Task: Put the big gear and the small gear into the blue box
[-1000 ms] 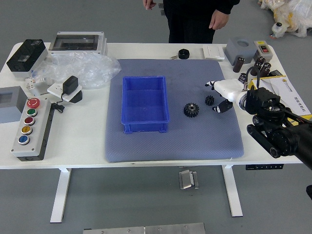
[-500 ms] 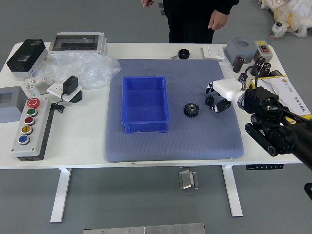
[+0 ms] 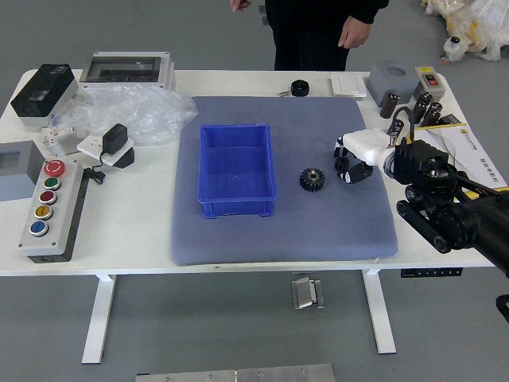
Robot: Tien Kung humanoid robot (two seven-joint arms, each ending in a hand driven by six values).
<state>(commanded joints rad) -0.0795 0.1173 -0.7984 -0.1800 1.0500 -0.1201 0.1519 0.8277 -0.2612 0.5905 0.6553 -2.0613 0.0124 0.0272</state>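
Nearest, the right arm (image 3: 442, 221) slants in low over the table's right side, so a wide swing of the elbow could clip the clutter at that end. The blue box (image 3: 238, 209) stands on the grey mat (image 3: 286, 243), well apart to the left, its raised wall the thing most likely to catch a gear carried too low. The big gear (image 3: 312, 180) lies on the mat between the box and the hand, just beside the straight path; a low sideways drag could knock it or push it against the box. The right hand (image 3: 371, 146) is at the small gear (image 3: 342, 165), mostly hiding it. From this height, with black on black, I cannot tell whether it has a hold or is only around the gear. If the grip has caught just an edge, the gear might tip, skid across the mat or drop on the lift. Beyond, a black roll (image 3: 299, 88) sits out of the likely route, and at the far side a person's hands (image 3: 355, 33) hang away from the work, touching neither gear.
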